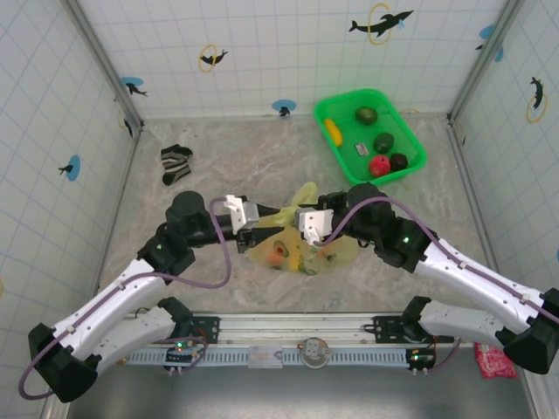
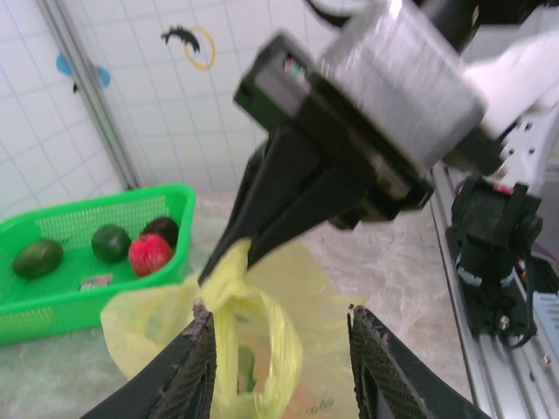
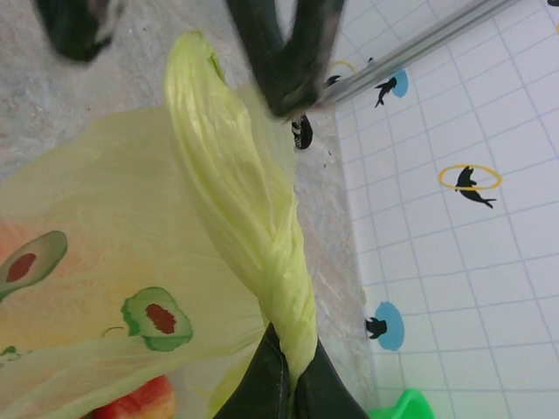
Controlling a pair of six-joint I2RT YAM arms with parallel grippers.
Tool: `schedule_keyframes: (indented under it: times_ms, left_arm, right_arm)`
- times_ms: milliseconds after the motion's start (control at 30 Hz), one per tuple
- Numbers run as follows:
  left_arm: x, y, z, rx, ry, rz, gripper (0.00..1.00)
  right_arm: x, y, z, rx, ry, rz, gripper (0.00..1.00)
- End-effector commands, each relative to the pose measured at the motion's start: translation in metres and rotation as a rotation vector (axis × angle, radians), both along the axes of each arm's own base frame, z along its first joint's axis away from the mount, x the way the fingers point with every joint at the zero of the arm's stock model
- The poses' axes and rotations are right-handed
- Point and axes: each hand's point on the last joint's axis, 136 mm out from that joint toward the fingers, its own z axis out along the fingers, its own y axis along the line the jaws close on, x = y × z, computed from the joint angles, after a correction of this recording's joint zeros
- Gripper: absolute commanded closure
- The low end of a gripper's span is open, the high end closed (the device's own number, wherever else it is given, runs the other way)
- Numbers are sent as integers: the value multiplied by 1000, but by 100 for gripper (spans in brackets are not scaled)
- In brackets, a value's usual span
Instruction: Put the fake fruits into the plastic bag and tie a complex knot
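The pale-yellow plastic bag [image 1: 301,253] lies mid-table between both arms, with an orange fruit [image 1: 279,252] and a green one [image 1: 310,262] showing through it. My right gripper [image 3: 291,349] is shut on a bag handle [image 3: 262,227] twisted into a rope; from the left wrist its dark fingers [image 2: 262,218] pinch that handle from above. My left gripper [image 2: 278,310] is open, with a handle loop [image 2: 262,349] standing between its fingers, against the left one. No tied knot is in view. Both grippers meet over the bag, left [image 1: 266,229] and right [image 1: 290,229].
A bright green basket [image 1: 410,140] at the back right holds a yellow fruit [image 1: 333,131], two green ones, a red one [image 1: 378,165] and a dark brown one [image 1: 398,161]. A striped sock [image 1: 175,163] lies at the back left. Tiled walls enclose the table.
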Motion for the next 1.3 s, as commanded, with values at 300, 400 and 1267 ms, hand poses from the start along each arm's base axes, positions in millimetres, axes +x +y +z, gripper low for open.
schedule_keyframes:
  times_ms: [300,400,1267]
  left_arm:
    - [35,2,84,-245,-39,79,61]
    - [81,8,62,-220,-15,265,69]
    - [39,-48,-75,167,45,-128,63]
  right_arm:
    - [-9,0,13,170,11,35,100]
    - [-11,-3,20,224,35,52,100]
    - [-1,-8,21,295,103,73,100]
